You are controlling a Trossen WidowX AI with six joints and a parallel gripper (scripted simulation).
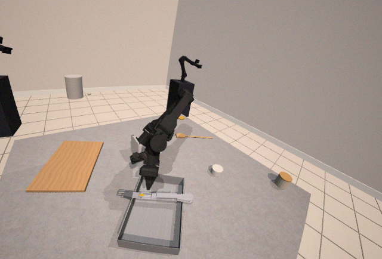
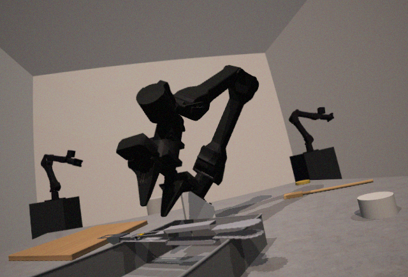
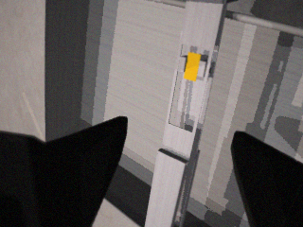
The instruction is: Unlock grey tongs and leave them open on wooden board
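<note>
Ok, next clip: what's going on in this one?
A single black arm has its gripper pointed down just above the grey tongs, which lie shut across the roasting tin. The fingers are open and straddle the tongs' handle near the yellow lock tab, but they have not closed on it. The wooden board, where the tongs should end up open, lies off to the side with nothing on it.
</note>
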